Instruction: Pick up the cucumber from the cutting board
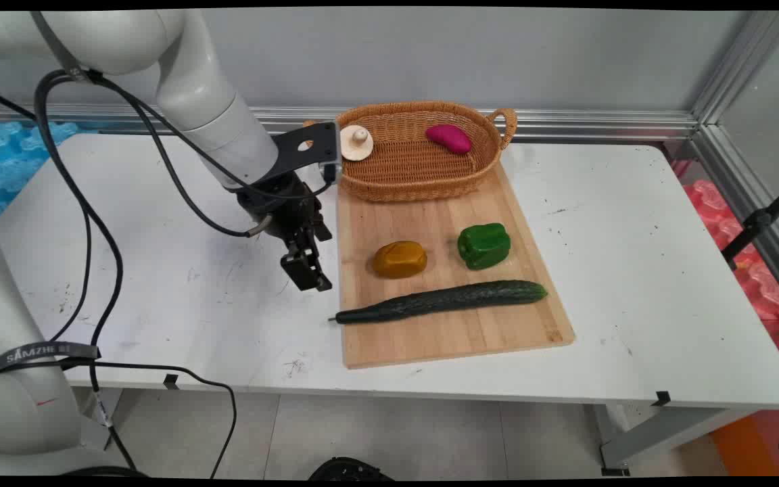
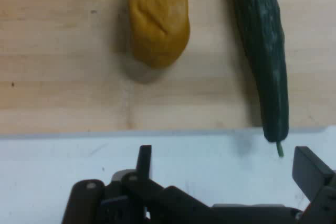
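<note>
While the arm's black two-finger gripper [image 1: 308, 277] [image 2: 227, 161] hangs low over the white table [image 1: 633, 270], just off the 9 o'clock edge of the pale wooden cutting board [image 1: 450, 331] [image 2: 63, 77], its fingers [image 2: 145, 157] stand spread wide apart w/ nothing between them. Nearest items, main view: the yellow-brown potato-shaped lump [image 1: 399, 259] [image 2: 157, 19] lies at approx. 3 o'clock from the gripper, and the long dark-green cucumber [image 1: 443, 301] [image 2: 262, 51] at approx. 4 o'clock, its thin stalk end overhanging the board edge toward the gripper; neither is touched. Hand view: both lie ahead of the fingers, lump and cucumber well apart, the stalk tip just past the board's rim over the table. Other items: a green bell pepper [image 1: 484, 245] at 3 o'clock from the lump, and an oval woven wicker basket [image 1: 423, 108] on the board's 12 o'clock end, holding a magenta oblong vegetable [image 1: 449, 138] toward its 2 o'clock side and a white mushroom-like piece [image 1: 356, 142] at its 9 o'clock end. Count: 1 gripper, 1 board, 1 basket, 1 cucumber, 1 lump, 1 pepper, 1 magenta veg., 1 white piece; 3 items lie on the board, 2 in the basket.
</note>
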Robot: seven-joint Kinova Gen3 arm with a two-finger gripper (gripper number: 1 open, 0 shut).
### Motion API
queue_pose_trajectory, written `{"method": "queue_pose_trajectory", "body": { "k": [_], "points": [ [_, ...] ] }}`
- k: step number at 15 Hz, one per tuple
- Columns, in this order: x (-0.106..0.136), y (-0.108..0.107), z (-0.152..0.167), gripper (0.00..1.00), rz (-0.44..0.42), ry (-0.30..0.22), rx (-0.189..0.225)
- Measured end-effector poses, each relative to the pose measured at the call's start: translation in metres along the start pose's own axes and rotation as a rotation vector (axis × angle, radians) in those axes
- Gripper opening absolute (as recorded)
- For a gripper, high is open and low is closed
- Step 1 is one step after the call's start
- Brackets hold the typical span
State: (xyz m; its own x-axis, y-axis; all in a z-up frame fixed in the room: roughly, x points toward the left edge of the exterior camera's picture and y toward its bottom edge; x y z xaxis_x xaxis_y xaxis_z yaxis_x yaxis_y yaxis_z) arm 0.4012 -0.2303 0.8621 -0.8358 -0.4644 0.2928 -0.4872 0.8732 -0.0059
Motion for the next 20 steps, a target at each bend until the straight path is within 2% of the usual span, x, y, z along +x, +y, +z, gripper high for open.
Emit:
{"method": "queue_pose_trajectory", "body": {
  "k": [2, 5, 7, 11, 15, 20],
  "points": [
    [0.011, 0.001, 0.001, 1.00, -0.013, 0.032, -0.001],
    [0.041, 0.005, 0.005, 1.00, -0.042, 0.106, -0.002],
    [0.067, 0.014, 0.010, 1.00, -0.047, 0.149, -0.003],
    [0.109, 0.037, 0.027, 1.00, -0.039, 0.204, -0.005],
    [0.130, 0.053, 0.053, 1.00, -0.015, 0.222, 0.010],
    [0.130, 0.059, 0.087, 1.00, 0.009, 0.206, 0.045]
  ]
}}
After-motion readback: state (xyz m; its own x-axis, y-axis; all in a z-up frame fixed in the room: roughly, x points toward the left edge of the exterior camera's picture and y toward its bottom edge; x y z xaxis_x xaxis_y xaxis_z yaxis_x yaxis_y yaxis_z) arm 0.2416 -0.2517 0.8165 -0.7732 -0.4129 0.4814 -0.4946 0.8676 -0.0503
